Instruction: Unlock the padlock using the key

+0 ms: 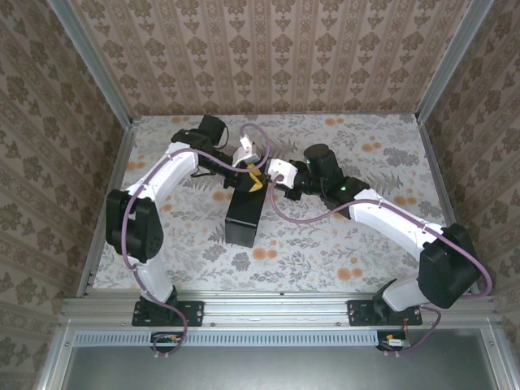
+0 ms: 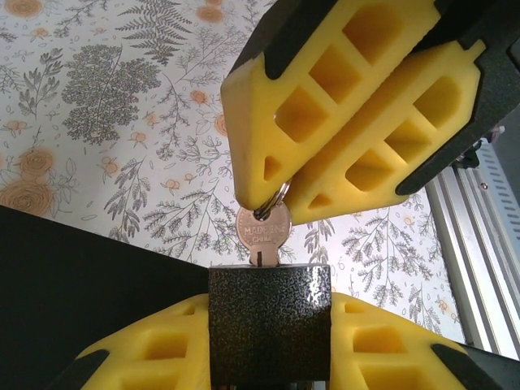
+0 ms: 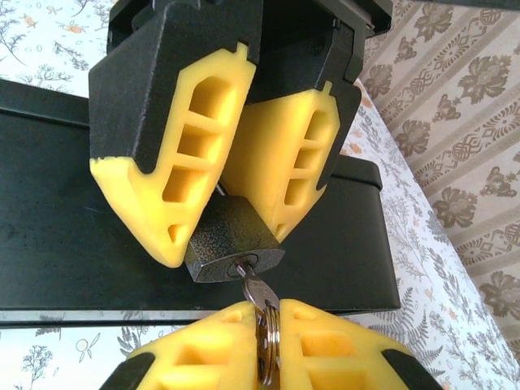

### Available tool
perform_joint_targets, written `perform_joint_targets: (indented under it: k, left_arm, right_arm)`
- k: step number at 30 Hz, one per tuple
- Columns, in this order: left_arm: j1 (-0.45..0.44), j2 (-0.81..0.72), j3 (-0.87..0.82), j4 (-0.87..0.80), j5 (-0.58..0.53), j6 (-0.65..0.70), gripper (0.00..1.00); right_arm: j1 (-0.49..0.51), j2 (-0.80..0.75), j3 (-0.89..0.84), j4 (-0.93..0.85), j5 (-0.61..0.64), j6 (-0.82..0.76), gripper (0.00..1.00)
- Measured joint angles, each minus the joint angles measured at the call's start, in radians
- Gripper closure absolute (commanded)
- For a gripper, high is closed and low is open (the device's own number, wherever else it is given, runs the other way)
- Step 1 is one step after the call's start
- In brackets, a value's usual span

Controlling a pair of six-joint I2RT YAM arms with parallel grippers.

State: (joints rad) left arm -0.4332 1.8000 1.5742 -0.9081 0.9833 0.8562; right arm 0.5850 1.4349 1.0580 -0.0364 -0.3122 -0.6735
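Step (judged): key seated in the keyway; the turn is not yet done.
Left gripper (image 3: pixel 224 234): jaws clamped on the padlock (image 2: pixel 270 313), a yellow pad on each flank of its grey body. Shackle hidden between the pads.
Right gripper (image 2: pixel 276 203): jaws together, pinching the key ring (image 3: pixel 266 337) and the top edge of the key's bow.
Key (image 2: pixel 262 231): blade in the lock body, entering at 12 o'clock in the left wrist view and at 5 o'clock in the right wrist view.
Padlock place: held in the air above the 12 o'clock end of the dark box (image 1: pixel 244 215), which lies near the middle of the table (image 1: pixel 349 260). Left arm reaches it from 9 o'clock, right arm from 3 o'clock.
Tie to box: cannot tell.
Risk 1: the grip sits on ring and bow edge, not the bow faces. A wrist roll may swing the ring and leave the key unturned.
Risk 2: soft pads. Torque may roll the padlock in the left jaws, so the cylinder gets no relative turn.
Risk 3: wrist axis off the key axis. The turn would then pry sideways, binding or bending the blade.
Risk 4: any pull-back during the turn could draw the key out.
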Motion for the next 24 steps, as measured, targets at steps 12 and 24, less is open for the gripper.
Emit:
perform_joint_targets:
  k: [12, 24]
  left_arm:
    - [-0.025, 0.003, 0.006, -0.008, 0.003, 0.015, 0.92]
    - [-0.029, 0.003, 0.005, -0.001, 0.008, 0.017, 0.94]
  right_arm:
    - [0.003, 0.0, 0.006, -0.024, -0.013, 0.026, 0.88]
    - [-0.035, 0.012, 0.056, -0.119, -0.114, 0.106, 1.0]
